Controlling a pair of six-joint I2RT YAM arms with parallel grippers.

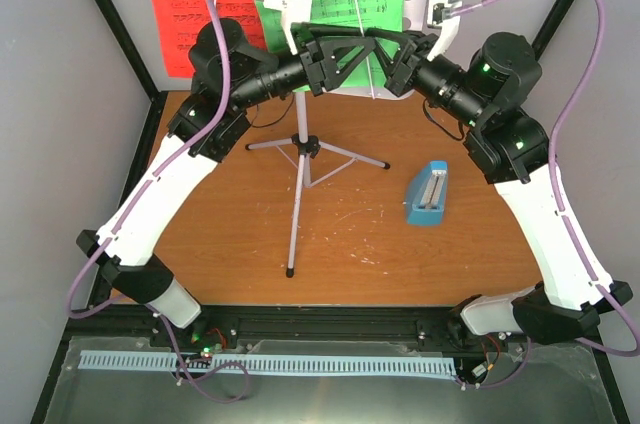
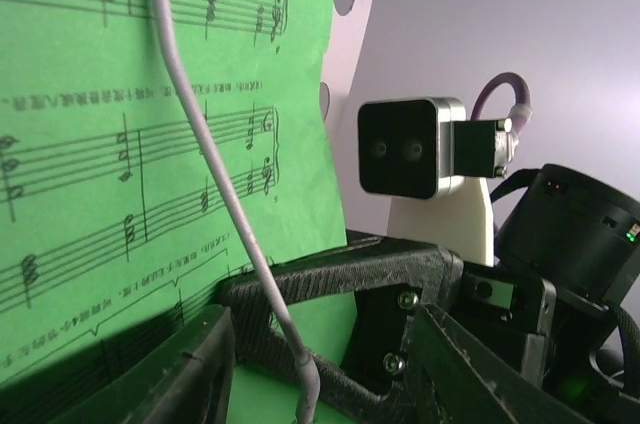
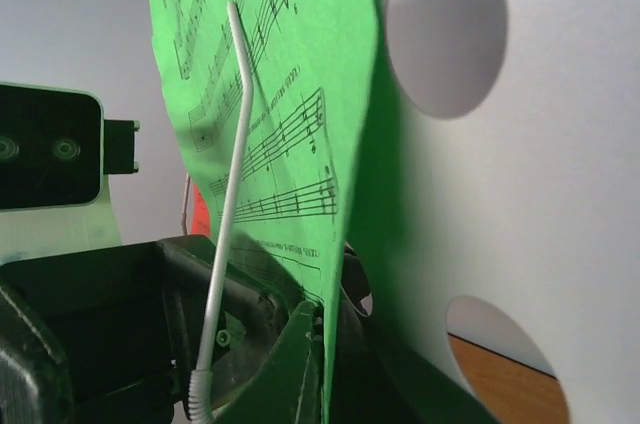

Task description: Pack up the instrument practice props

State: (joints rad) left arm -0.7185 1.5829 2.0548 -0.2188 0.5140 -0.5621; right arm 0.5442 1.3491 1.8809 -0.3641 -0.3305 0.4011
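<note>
Closest to the right wrist lens, your right tool [image 3: 315,369] sits at the bottom centre of the frame, its jaws pressed together on the right edge of the green sheet [image 3: 270,94]. That sheet rises toward the upper left and lies against the white holed music stand [image 3: 520,204], which fills the right side. You can see a thin white wire [image 3: 227,214] crossing the printed staves.

Your left tool [image 2: 325,379] shows along the bottom of the left wrist view with its jaws apart. The green paper's bottom corner and the black frame of the other tool sit in the gap, and nothing is gripped there.

From overhead, both tools meet in front of the green sheet, near the top of the frame. The red sheet [image 1: 185,4] is at the upper left, just beside the green one. The stand's silver tripod [image 1: 305,149] stands upright at the centre of the brown tabletop [image 1: 350,244]. The blue metronome [image 1: 428,194] lies right of centre, apart from the legs and untouched.
</note>
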